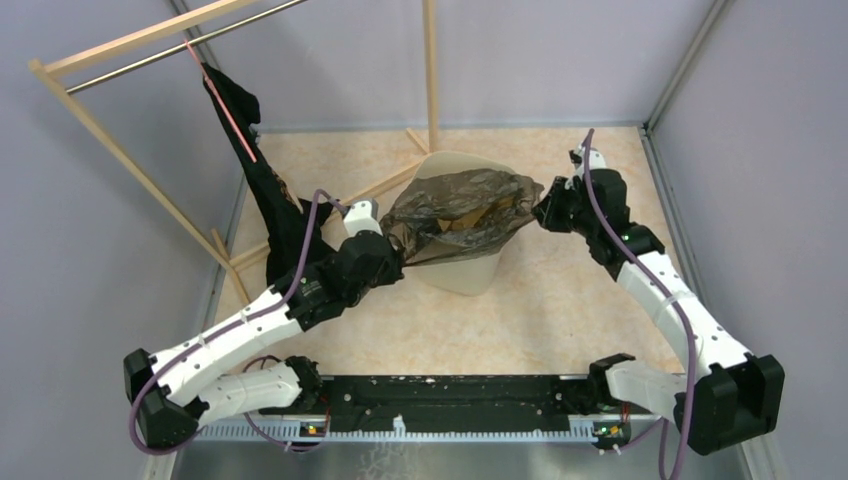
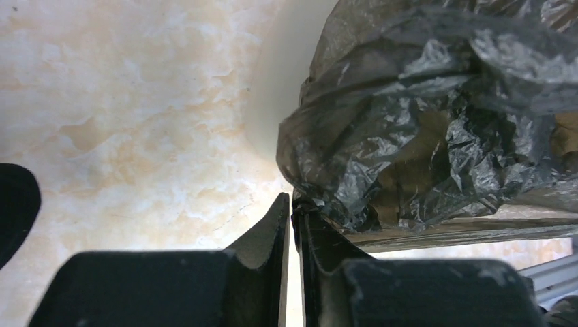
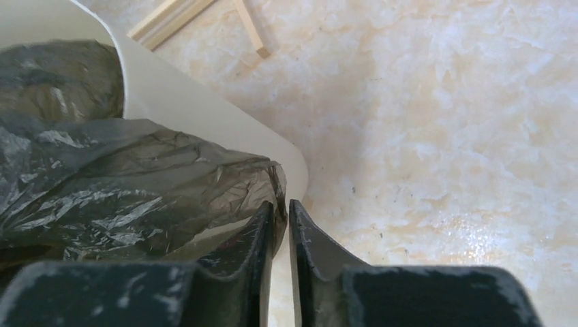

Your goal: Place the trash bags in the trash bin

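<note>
Tabletop [image 1: 560, 300] of cream stone pattern with orange veining, enclosed on three sides by plain grey-lilac walls [image 1: 60, 220]. A black base rail [image 1: 450, 390] runs along the near edge between the two arm mounts. At far left stands a wooden rack [image 1: 130, 162] carrying a metal rod [image 1: 180, 46]. Black hanging material [image 1: 265, 190] droops from it to the table, crossed by a pink strip [image 1: 225, 100].

The trash bin [image 1: 465, 270], cream and smooth-walled, sits near the middle of the table between the two grippers. It stands upright. A dark, translucent, crumpled trash bag [image 1: 455, 215] fills its mouth and spills over the rim on the left and right. Tan patches show through the film.

The left gripper [image 1: 395, 262] sits at the left edge of the bag. In the left wrist view its jaws [image 2: 292, 204] stand a thin slit apart, pale table shows through the slit, and the film touches the tip of one finger.

The right gripper [image 1: 540, 212] sits at the right edge of the bag. In the right wrist view its jaws [image 3: 279, 208] are likewise a narrow slit apart beside the bin rim [image 3: 204, 109]. The film lies against the outer side of one finger, and some of it is seen between the two fingers.
</note>
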